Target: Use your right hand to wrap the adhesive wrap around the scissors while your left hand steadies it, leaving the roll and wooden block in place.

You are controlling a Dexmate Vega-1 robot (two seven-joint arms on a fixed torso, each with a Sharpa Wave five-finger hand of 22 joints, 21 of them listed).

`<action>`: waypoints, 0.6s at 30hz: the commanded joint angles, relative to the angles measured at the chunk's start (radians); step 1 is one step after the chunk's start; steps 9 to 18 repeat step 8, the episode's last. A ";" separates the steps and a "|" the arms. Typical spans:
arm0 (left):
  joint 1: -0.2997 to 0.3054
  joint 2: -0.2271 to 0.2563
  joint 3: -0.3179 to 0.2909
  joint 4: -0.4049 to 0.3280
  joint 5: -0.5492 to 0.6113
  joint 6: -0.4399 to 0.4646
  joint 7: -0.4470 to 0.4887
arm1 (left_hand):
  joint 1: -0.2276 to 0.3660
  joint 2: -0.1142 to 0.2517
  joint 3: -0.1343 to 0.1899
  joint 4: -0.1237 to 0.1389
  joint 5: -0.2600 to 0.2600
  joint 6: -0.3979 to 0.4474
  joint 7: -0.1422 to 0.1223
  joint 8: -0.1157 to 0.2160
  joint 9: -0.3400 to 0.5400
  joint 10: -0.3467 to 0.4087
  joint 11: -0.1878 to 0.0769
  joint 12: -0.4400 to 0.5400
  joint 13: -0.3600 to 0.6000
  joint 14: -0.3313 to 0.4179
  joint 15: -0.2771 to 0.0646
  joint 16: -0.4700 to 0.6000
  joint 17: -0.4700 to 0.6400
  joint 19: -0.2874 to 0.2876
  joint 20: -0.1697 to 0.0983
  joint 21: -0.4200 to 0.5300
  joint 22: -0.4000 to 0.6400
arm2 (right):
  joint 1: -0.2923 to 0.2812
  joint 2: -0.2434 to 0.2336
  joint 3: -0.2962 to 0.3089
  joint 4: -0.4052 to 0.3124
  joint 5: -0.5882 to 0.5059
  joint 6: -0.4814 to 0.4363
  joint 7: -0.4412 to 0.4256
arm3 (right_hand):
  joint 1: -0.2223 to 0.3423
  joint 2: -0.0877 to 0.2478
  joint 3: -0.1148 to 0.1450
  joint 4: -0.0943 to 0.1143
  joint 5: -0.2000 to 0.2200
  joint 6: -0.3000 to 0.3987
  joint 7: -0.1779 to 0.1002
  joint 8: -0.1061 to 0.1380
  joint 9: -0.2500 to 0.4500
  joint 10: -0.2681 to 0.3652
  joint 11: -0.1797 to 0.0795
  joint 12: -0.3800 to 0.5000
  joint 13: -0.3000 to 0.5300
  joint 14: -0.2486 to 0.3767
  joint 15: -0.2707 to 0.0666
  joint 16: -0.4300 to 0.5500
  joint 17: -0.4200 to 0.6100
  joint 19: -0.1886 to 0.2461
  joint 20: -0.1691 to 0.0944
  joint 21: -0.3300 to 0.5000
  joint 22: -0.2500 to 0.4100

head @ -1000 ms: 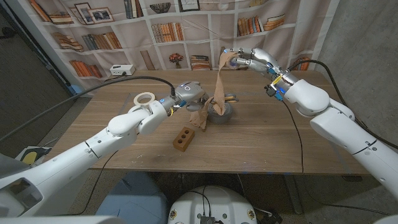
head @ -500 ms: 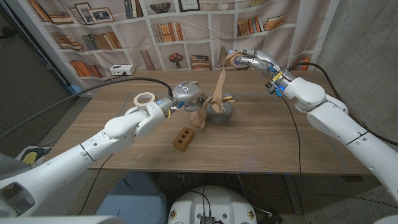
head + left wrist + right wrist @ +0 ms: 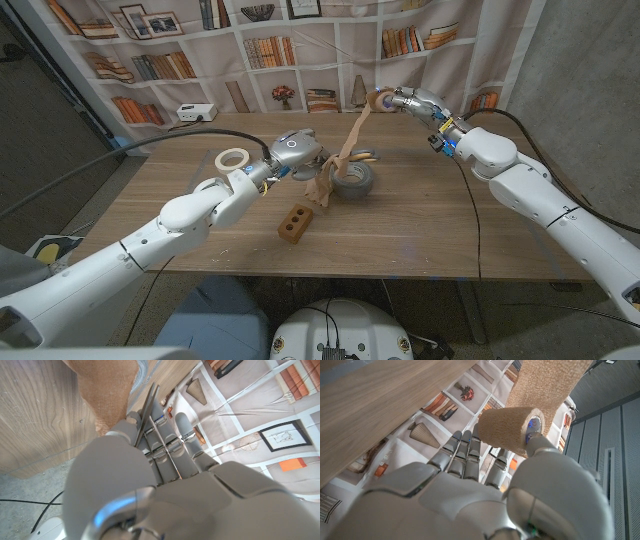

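Your tan adhesive wrap (image 3: 351,143) stretches taut from the scissors (image 3: 318,186), partly bound at mid-table beside the grey tape roll (image 3: 354,180), up to your raised right hand (image 3: 398,100), which pinches its small roll. Your left hand (image 3: 293,152) grips the scissors. The brown wooden block (image 3: 295,222) lies nearby.

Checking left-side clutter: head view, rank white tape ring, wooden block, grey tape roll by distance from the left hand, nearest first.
From the left hand:
1. Grey tape roll, just to its right, toward table centre.
2. Wooden block, nearer the robot, toward the front edge; white tape ring, to its left, toward the far edge. Too close to call.
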 commanded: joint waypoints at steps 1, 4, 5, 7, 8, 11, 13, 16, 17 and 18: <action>0.061 0.020 -0.047 -0.025 -0.014 0.033 0.055 | -0.003 0.011 0.001 0.001 0.005 0.010 -0.001 0.006 0.005 0.008 -0.006 0.007 0.004 0.015 -0.011 0.003 0.003 0.000 -0.004 0.004 0.002 | 0.024 0.014 -0.032 0.050 0.000 -0.005 -0.001 | 0.173 0.173 0.012 0.015 -0.004 0.029 0.029 0.007 0.004 0.282 -0.278 0.000 0.103 0.005 -0.192 0.005 0.003 -0.004 0.002 -0.003 0.004; 0.068 0.027 -0.054 -0.028 -0.018 0.035 0.056 | -0.003 0.011 0.001 0.001 0.005 0.013 -0.002 0.007 0.005 0.009 -0.007 0.006 0.002 0.015 -0.011 0.002 0.002 0.000 -0.004 0.004 0.002 | 0.025 0.017 -0.037 0.054 0.001 -0.008 -0.003 | 0.173 0.173 0.012 0.015 -0.004 0.029 0.029 0.007 0.004 0.281 -0.278 -0.001 0.104 0.005 -0.192 0.006 0.003 -0.004 0.003 -0.003 0.004; 0.069 0.028 -0.055 -0.029 -0.019 0.035 0.056 | -0.003 0.011 0.001 0.001 0.005 0.012 -0.002 0.006 0.005 0.008 -0.008 0.006 0.002 0.015 -0.011 0.002 0.002 0.001 -0.005 0.004 0.002 | 0.025 0.017 -0.038 0.053 -0.002 -0.007 -0.005 | 0.174 0.173 0.012 0.015 -0.004 0.029 0.028 0.007 0.004 0.282 -0.278 -0.001 0.103 0.005 -0.192 0.005 0.003 -0.004 0.002 -0.003 0.004; 0.070 0.028 -0.056 -0.028 -0.020 0.036 0.058 | -0.002 0.010 0.001 0.000 0.005 0.013 -0.002 0.007 0.005 0.009 -0.007 0.006 0.002 0.015 -0.011 0.002 0.003 0.000 -0.005 0.004 0.003 | 0.022 0.016 -0.040 0.049 -0.004 -0.007 -0.008 | 0.174 0.172 0.012 0.015 -0.004 0.029 0.030 0.007 0.004 0.281 -0.278 -0.001 0.103 0.005 -0.192 0.006 0.003 -0.004 0.003 -0.003 0.004; 0.070 0.028 -0.056 -0.029 -0.020 0.036 0.057 | -0.002 0.010 0.001 0.000 0.005 0.010 -0.003 0.005 0.005 0.008 -0.008 0.006 0.002 0.015 -0.011 0.002 0.002 0.000 -0.004 0.004 0.003 | 0.021 0.015 -0.040 0.048 -0.004 -0.007 -0.009 | 0.174 0.172 0.012 0.015 -0.004 0.029 0.030 0.007 0.004 0.282 -0.280 -0.001 0.103 0.006 -0.191 0.006 0.004 -0.004 0.002 -0.003 0.004; 0.070 0.028 -0.056 -0.029 -0.020 0.036 0.057 | -0.002 0.010 0.001 0.000 0.005 0.010 -0.003 0.005 0.005 0.008 -0.008 0.006 0.002 0.015 -0.011 0.002 0.002 0.000 -0.004 0.004 0.003 | 0.021 0.015 -0.040 0.048 -0.004 -0.007 -0.009 | 0.174 0.172 0.012 0.015 -0.004 0.029 0.030 0.007 0.004 0.282 -0.280 -0.001 0.103 0.006 -0.191 0.006 0.004 -0.004 0.002 -0.003 0.004; 0.070 0.028 -0.056 -0.029 -0.020 0.036 0.057 | -0.002 0.010 0.001 0.000 0.005 0.010 -0.003 0.005 0.005 0.008 -0.008 0.006 0.002 0.015 -0.011 0.002 0.002 0.000 -0.004 0.004 0.003 | 0.021 0.015 -0.040 0.048 -0.004 -0.007 -0.009 | 0.174 0.172 0.012 0.015 -0.004 0.029 0.030 0.007 0.004 0.282 -0.280 -0.001 0.103 0.006 -0.191 0.006 0.004 -0.004 0.002 -0.003 0.004; 0.070 0.028 -0.056 -0.029 -0.020 0.036 0.057 | -0.002 0.010 0.001 0.000 0.005 0.010 -0.003 0.005 0.005 0.008 -0.008 0.006 0.002 0.015 -0.011 0.002 0.002 0.000 -0.004 0.004 0.003 | 0.021 0.015 -0.040 0.048 -0.004 -0.007 -0.009 | 0.174 0.172 0.012 0.015 -0.004 0.029 0.030 0.007 0.004 0.282 -0.280 -0.001 0.103 0.006 -0.191 0.006 0.004 -0.004 0.002 -0.003 0.004; 0.070 0.028 -0.056 -0.029 -0.020 0.036 0.057 | -0.002 0.010 0.001 0.000 0.005 0.010 -0.003 0.005 0.005 0.008 -0.008 0.006 0.002 0.015 -0.011 0.002 0.002 0.000 -0.004 0.004 0.003 | 0.021 0.015 -0.040 0.048 -0.004 -0.007 -0.009 | 0.174 0.172 0.012 0.015 -0.004 0.029 0.030 0.007 0.004 0.282 -0.280 -0.001 0.103 0.006 -0.191 0.006 0.004 -0.004 0.002 -0.003 0.004; 0.070 0.028 -0.056 -0.029 -0.020 0.036 0.057 | -0.002 0.010 0.001 0.000 0.005 0.010 -0.003 0.005 0.005 0.008 -0.008 0.006 0.002 0.015 -0.011 0.002 0.002 0.000 -0.004 0.004 0.003 | 0.021 0.015 -0.040 0.048 -0.004 -0.007 -0.009 | 0.174 0.172 0.012 0.015 -0.004 0.029 0.030 0.007 0.004 0.282 -0.280 -0.001 0.103 0.006 -0.191 0.006 0.004 -0.004 0.002 -0.003 0.004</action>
